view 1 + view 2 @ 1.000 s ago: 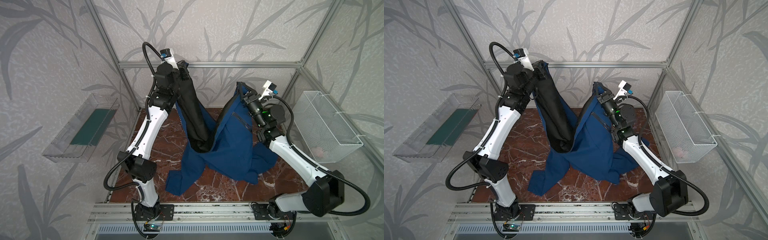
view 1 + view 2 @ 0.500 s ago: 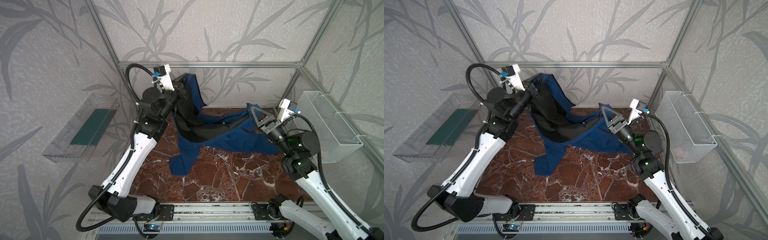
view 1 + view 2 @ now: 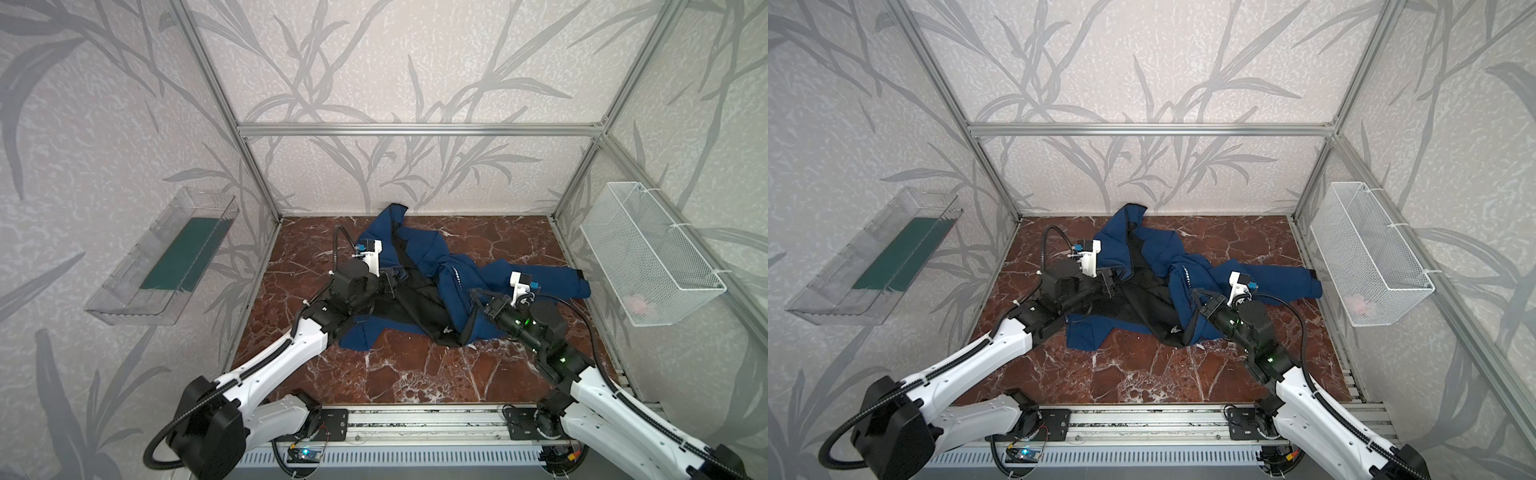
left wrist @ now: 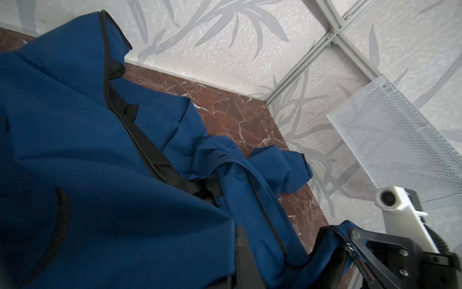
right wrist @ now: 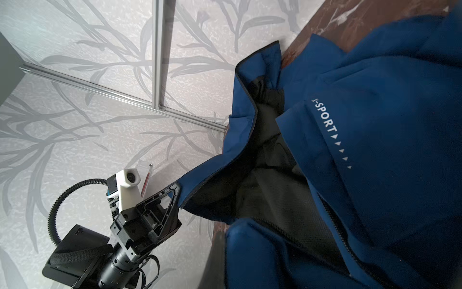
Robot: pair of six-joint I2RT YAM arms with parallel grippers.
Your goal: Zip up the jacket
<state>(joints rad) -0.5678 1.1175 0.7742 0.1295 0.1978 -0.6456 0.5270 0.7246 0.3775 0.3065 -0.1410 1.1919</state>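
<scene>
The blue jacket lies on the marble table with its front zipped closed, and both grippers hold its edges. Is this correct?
No: the front is open. The right wrist view shows the jacket with its black lining bare between the zipper edges. It does lie on the table, and the left gripper and right gripper each hold an edge.

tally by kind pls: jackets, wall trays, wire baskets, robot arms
navy-blue fabric jacket: 1
clear plastic wall tray: 1
white wire-mesh basket: 1
black-and-white robot arms: 2
total: 5
</scene>
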